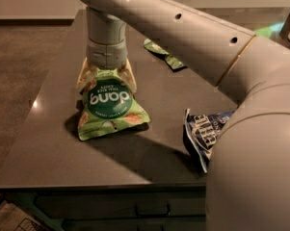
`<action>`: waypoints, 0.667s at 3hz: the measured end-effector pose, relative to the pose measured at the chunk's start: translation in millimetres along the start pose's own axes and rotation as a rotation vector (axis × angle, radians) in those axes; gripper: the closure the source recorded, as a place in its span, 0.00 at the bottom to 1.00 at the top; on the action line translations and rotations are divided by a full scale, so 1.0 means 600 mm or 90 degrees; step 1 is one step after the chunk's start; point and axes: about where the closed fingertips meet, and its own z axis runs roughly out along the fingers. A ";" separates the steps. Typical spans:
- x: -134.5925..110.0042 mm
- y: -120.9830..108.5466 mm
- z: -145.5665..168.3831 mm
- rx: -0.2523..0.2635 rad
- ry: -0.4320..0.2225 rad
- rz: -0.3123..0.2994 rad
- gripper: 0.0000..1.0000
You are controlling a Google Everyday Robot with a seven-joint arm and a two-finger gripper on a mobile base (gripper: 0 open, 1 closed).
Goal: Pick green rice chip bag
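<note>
Operator, your gripper (106, 76) hung over the dark table (48, 148), cream fingers (130, 77) spread wide astride the top of the puffy light-green "dang" rice chip bag (108, 105).

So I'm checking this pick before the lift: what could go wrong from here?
The hand sits over only the top end of the puffy green rice chip bag, so it could slip out on lifting. The arm covers part of the dark blue bag near the front edge of the table and might nudge it off.
</note>
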 end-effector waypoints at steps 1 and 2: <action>0.002 -0.006 -0.002 0.002 0.000 0.003 0.41; -0.002 -0.011 -0.013 0.014 0.001 0.007 0.65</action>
